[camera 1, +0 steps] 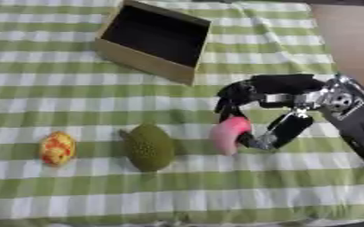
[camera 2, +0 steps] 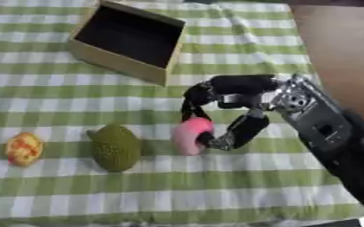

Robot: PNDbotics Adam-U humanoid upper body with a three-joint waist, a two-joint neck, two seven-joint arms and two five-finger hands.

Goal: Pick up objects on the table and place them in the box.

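A pink rounded object (camera 1: 228, 134) is held just above the green-and-white checked cloth, right of centre. My right hand (camera 1: 272, 91) reaches in from the right, its fingers curled over the top and the thumb (camera 1: 282, 131) against the right side, pinching the pink object. To its left lies a green bumpy oval fruit (camera 1: 149, 147). Further left rests a small orange-and-yellow fruit (camera 1: 57, 149). The open tan box (camera 1: 142, 60) with a dark inside stands at the upper left of centre. My left hand shows in neither view.
The checked tablecloth (camera 1: 100, 195) covers most of the table. A bare brown surface (camera 1: 354, 40) lies past the cloth's right edge. The table's front edge runs along the bottom of the view.
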